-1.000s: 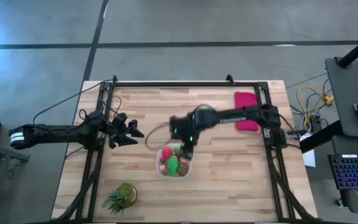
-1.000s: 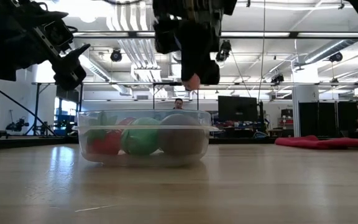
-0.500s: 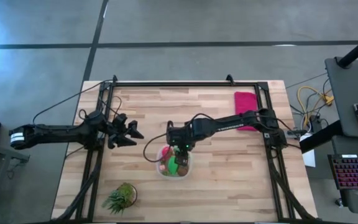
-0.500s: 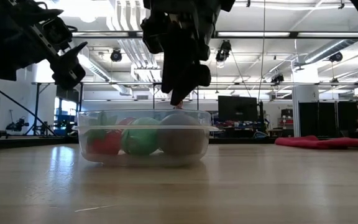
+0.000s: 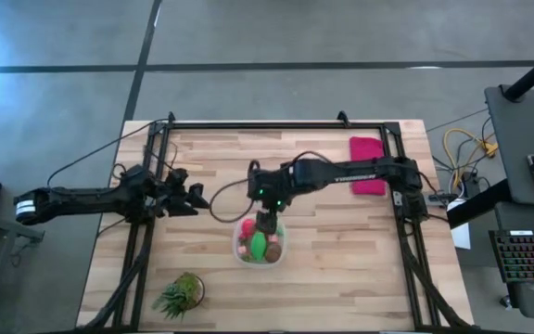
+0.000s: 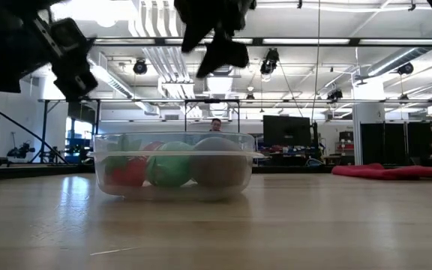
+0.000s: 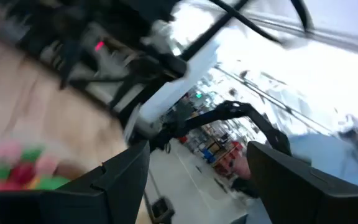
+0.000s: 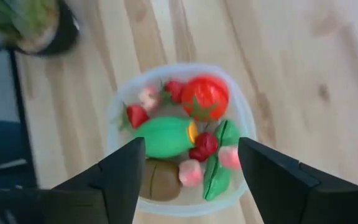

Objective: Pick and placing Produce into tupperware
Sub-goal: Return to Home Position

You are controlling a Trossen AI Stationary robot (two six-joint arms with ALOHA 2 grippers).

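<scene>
Right gripper (image 5: 267,222) hangs directly above the tupperware (image 5: 260,243), and in the low view it is lifted well clear of the rim, nothing touching. From its own wrist camera the two dark fingers (image 8: 120,180) stand wide apart with nothing between them: jaws parted, empty. Look down through that gap and the clear container is full. A red tomato (image 8: 205,98) sits against one wall. Beside it, a green oblong piece (image 8: 165,137) lies across the middle, and a second green piece (image 8: 219,171) is tucked along the rim. A brown piece (image 8: 160,186) rests next to the big green one. Small red berries (image 8: 137,116) are scattered between them, one right at the centre, touching the green oblong's tip. A few pale pink pieces (image 8: 190,173) fill the gaps. At table height the tub's clear wall shows red, green and brown shapes packed side by side, all below the rim. The tupperware itself stands on the wooden table (image 5: 341,269), near its middle and toward the front edge. The left gripper (image 5: 193,195) is off to the left side, well apart from the container, with its fingers spread and holding nothing. A potted plant (image 5: 182,293) stands at the front left corner, a red cloth (image 5: 367,165) lies flat at the far right, and a person (image 6: 215,124) shows far back in the room.
</scene>
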